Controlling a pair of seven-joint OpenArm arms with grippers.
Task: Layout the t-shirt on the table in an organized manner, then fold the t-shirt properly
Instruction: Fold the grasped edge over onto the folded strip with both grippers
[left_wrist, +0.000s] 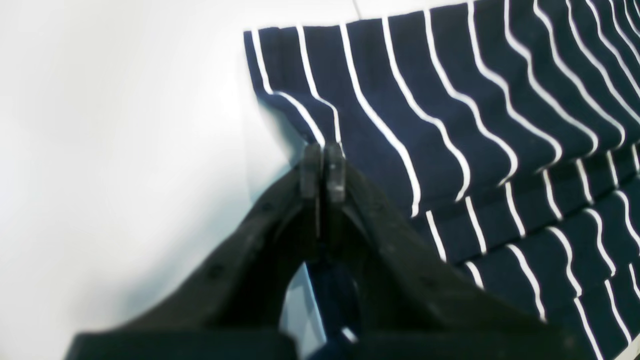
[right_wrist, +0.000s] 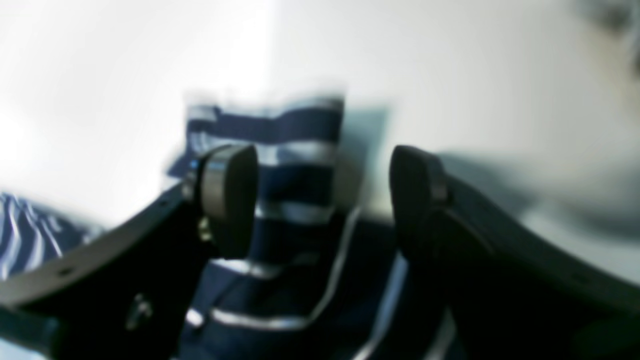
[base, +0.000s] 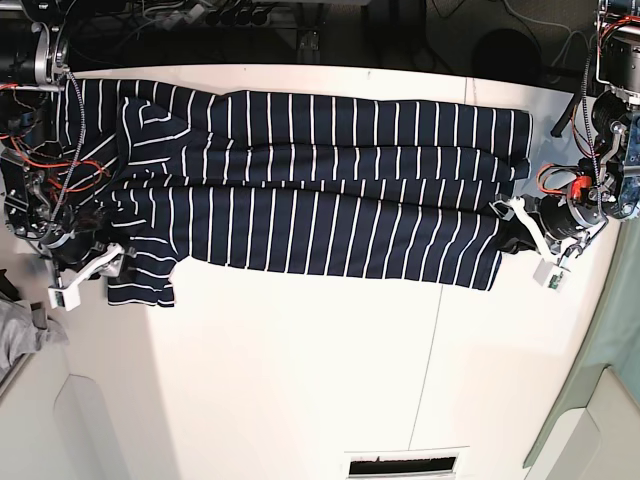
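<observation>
T-shirt (base: 300, 180) spread lengthwise across surface (base: 300, 380). Left gripper (left_wrist: 322, 150) jaws clamped on hem corner; right gripper (right_wrist: 322, 200) jaws wide, straddling sleeve, holding nothing. Fabric soft, limp: best pinched at edges.

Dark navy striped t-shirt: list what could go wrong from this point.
1. The left gripper is shut on the dark navy white-striped fabric t-shirt at its hem edge while the right gripper stands open; a pull could drag the shirt askew.
2. Lengthwise folds across the body may get pressed in.
3. The sleeve near the open gripper lies bunched on the white table.
</observation>
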